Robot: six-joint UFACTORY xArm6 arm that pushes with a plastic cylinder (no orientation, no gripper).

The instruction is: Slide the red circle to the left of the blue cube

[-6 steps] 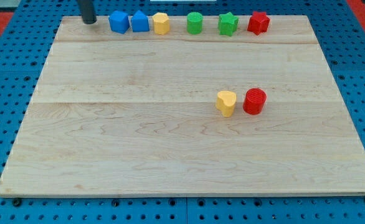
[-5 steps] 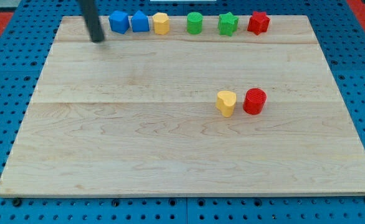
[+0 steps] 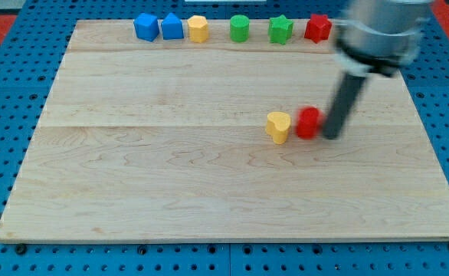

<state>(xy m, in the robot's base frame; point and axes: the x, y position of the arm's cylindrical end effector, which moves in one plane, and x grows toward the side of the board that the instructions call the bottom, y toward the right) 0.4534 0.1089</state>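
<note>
1. Right of the board's centre stands the small red circular block [image 3: 309, 123], upright on the pale wooden board [image 3: 171, 176]. It is not covered on its right by the rod, so its right edge can be seen, though blurred.

2. Handling, as a judgement: the red circle looks like a light, rigid piece with a flat base, likely to slide freely on the smooth wood. Its round wall may let it roll off a push that is not aimed through its middle. Contact belongs on the side facing away from the target, low on the wall.

3. My tip [image 3: 332, 136] sits at the red circle's right side, touching or just short of it; blur prevents telling which. The tool is a plain dark rod with no jaws, holding nothing.

4. A yellow heart-shaped block [image 3: 278, 126] stands just beside the red circle on the view's left, directly in a leftward path.

5. The blue cube [image 3: 145, 27] sits at the top edge, far to the view's left, leftmost in a row with a blue house-shaped block [image 3: 172, 27], yellow block [image 3: 198, 28], green cylinder [image 3: 240, 28], green star [image 3: 280, 30] and red star [image 3: 317, 27].
</note>
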